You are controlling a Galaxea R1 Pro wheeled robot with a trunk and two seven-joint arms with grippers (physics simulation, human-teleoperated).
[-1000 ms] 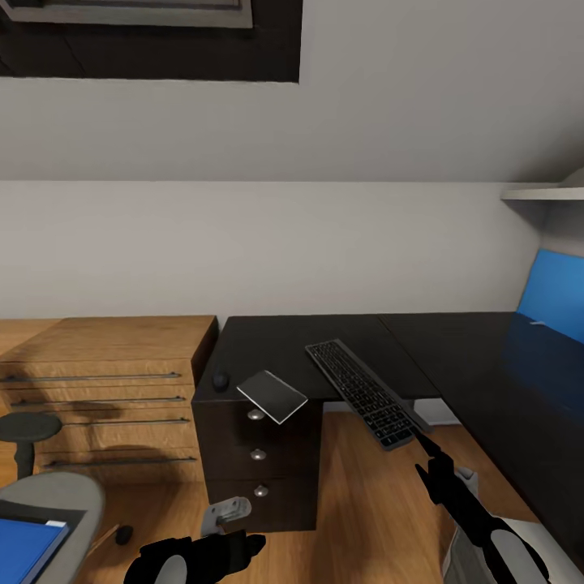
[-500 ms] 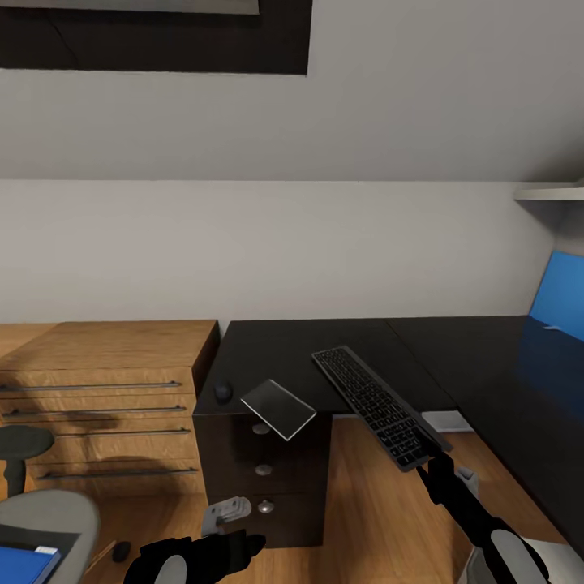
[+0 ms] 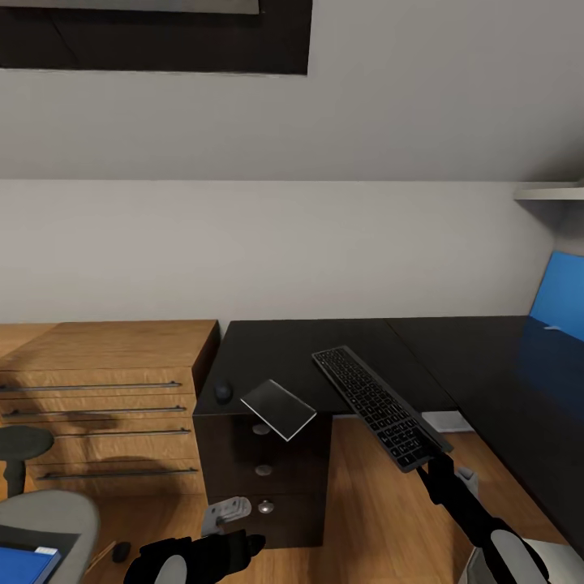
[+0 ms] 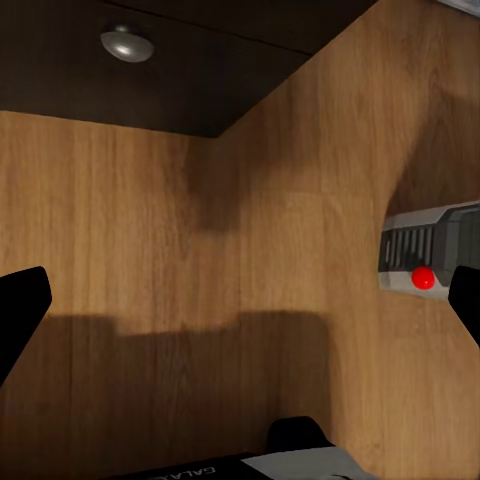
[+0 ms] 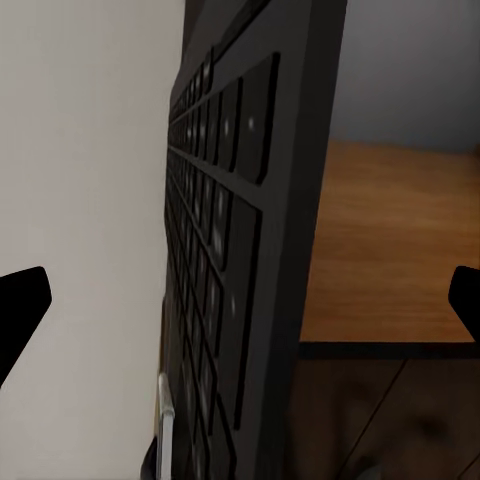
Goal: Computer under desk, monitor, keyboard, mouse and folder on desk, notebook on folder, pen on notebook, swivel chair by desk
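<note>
I read partial "GALA" lettering on my left gripper, jaws spread; my right gripper was open around the keyboard, fingertips in view.

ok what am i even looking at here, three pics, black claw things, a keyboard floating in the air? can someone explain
These are simulator renders from a wheeled robot with two arms. The big picture comes from a camera on its head, looking down over both arms. The other two come from cameras near each gripper.

The right gripper is open around the keyboard's near end, which juts past the front edge of the black desk. That overhang is why it seems to float. The right wrist view sees the same keyboard edge-on, very close.

The left gripper hangs low with its jaws apart, holding nothing; its camera looks at the wood floor.

On the desk lie a small black mouse and a grey notebook that juts past the edge. At the bottom left are a grey chair and a blue folder.
</note>
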